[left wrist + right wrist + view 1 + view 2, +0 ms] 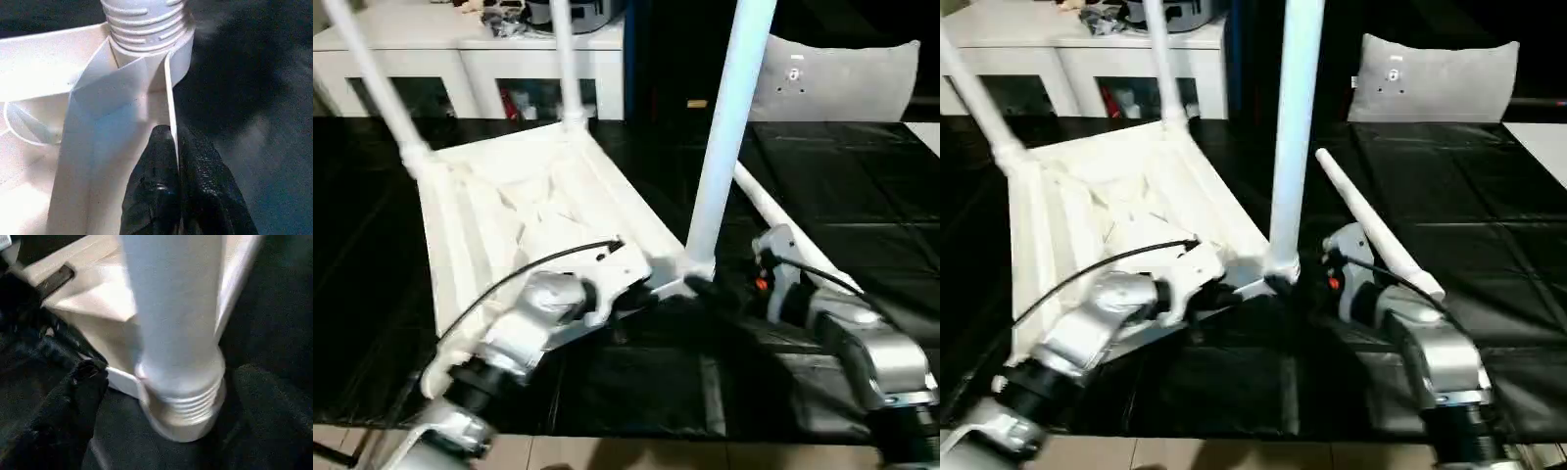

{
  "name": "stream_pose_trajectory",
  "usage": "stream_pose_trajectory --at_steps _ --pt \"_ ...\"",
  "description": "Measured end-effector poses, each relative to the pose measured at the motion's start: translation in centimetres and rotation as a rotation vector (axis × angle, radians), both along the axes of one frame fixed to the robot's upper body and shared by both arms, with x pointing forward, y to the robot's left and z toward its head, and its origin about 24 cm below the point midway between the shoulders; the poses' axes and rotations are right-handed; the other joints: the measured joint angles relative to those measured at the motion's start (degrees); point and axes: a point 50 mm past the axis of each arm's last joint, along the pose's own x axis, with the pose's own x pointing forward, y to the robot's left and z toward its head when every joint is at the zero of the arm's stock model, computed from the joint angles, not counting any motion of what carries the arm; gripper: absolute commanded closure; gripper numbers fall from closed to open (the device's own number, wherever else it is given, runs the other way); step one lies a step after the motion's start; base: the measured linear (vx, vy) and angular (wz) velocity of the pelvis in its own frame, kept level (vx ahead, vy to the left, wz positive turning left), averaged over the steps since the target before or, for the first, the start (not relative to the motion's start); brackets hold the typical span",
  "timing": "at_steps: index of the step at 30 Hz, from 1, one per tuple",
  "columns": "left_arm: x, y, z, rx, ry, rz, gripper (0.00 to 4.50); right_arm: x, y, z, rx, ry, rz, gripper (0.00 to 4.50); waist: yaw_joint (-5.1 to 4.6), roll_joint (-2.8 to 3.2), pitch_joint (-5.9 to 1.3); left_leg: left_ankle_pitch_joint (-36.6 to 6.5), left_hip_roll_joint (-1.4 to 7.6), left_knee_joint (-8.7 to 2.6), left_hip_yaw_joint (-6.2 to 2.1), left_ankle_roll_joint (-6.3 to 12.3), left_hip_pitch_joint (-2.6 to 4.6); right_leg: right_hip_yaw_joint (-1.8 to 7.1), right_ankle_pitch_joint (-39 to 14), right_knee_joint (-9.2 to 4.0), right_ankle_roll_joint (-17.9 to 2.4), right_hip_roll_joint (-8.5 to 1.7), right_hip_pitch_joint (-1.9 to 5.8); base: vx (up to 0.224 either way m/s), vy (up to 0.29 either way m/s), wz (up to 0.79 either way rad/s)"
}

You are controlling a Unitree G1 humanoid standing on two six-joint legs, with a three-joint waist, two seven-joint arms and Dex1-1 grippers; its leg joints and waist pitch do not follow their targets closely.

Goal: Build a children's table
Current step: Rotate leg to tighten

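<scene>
The left hand (177, 147) is clenched on the table top's rim (172, 93); the right hand (161, 396) is released around the leg (729, 127). Only partly threaded, the leg could tip.

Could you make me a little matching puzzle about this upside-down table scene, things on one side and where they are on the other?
Things:
1. white plastic tapered leg nearest the robot
2. loose white tapered leg
3. grey square cushion
4. left gripper

Places or states:
A. lying on the black surface
B. clamped on the white tabletop's thin rim
C. upright in a corner socket
D. behind the work area

Pairs: 1-C, 2-A, 3-D, 4-B
</scene>
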Motion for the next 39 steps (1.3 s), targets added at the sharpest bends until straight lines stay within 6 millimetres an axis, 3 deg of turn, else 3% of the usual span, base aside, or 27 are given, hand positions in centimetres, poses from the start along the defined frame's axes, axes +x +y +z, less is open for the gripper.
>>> stream_pose_trajectory --at_steps 6,14,16,21,28,33,35,39 --pt "-0.7 0.7 0.2 0.022 0.031 -0.157 4.5 -0.4 1.0 0.3 0.012 0.034 0.192 0.47 2.02 -0.04 0.0 -0.05 -0.06 0.14 0.05 0.09 -0.01 0.01 0.05 0.0 -0.08 -0.15 0.07 0.0 0.0 0.0" --pt "-0.9 1.4 0.4 0.05 0.057 -0.245 4.5 -1.0 1.4 -0.1 0.027 0.101 0.302 1.0 2.13 -0.06 0.0 -0.04 -0.04 0.15 0.05 0.08 0.04 0.0 0.04 0.11 -0.07 -0.14 0.07 0.0 0.0 0.0" --pt "-0.9 1.4 0.4 0.048 0.058 -0.248 4.5 -1.0 1.4 -0.2 0.032 0.111 0.307 1.35 2.14 -0.07 -0.01 -0.04 -0.04 0.17 0.05 0.08 0.04 0.01 0.04 0.11 -0.07 -0.14 0.07 0.0 0.0 0.0" --pt "-0.8 1.5 0.4 0.044 0.059 -0.256 4.5 -1.1 1.5 -0.2 0.037 0.12 0.32 1.73 2.14 -0.1 -0.02 -0.04 -0.04 0.17 0.05 0.08 0.03 0.0 0.03 0.11 -0.06 -0.14 0.07 0.0 0.0 0.0" --pt "-0.9 1.5 0.4 0.037 0.077 -0.248 4.5 -1.5 1.6 -0.4 0.043 0.117 0.305 1.89 2.27 -0.19 -0.06 -0.04 -0.04 0.17 0.05 0.08 0.04 0.0 0.01 0.11 -0.02 -0.14 0.08 0.0 0.0 0.0" --pt "-0.6 1.1 0.1 0.016 0.093 -0.158 4.5 -1.4 2.0 -1.0 0.077 0.11 0.183 1.89 1.83 -0.29 -0.12 -0.01 -0.04 0.17 0.05 0.04 0.14 0.01 -0.13 0.14 0.23 -0.14 0.31 0.0 0.0 0.0" --pt "-0.4 0.8 0.0 0.009 0.095 -0.104 4.5 -1.1 2.1 -1.2 0.078 0.095 0.113 1.9 1.65 -0.38 -0.16 0.0 -0.04 0.18 0.06 0.02 0.49 0.03 -0.15 0.13 0.27 -0.14 0.38 0.0 0.0 0.0" --pt "0.2 -0.6 -0.4 -0.041 0.116 0.124 4.5 0.8 2.9 -1.9 0.084 0.037 -0.181 1.95 -1.28 -0.47 -0.12 0.05 -0.07 0.23 0.09 -0.06 0.77 0.03 -0.16 0.05 0.27 -0.17 0.45 0.0 0.0 0.0"
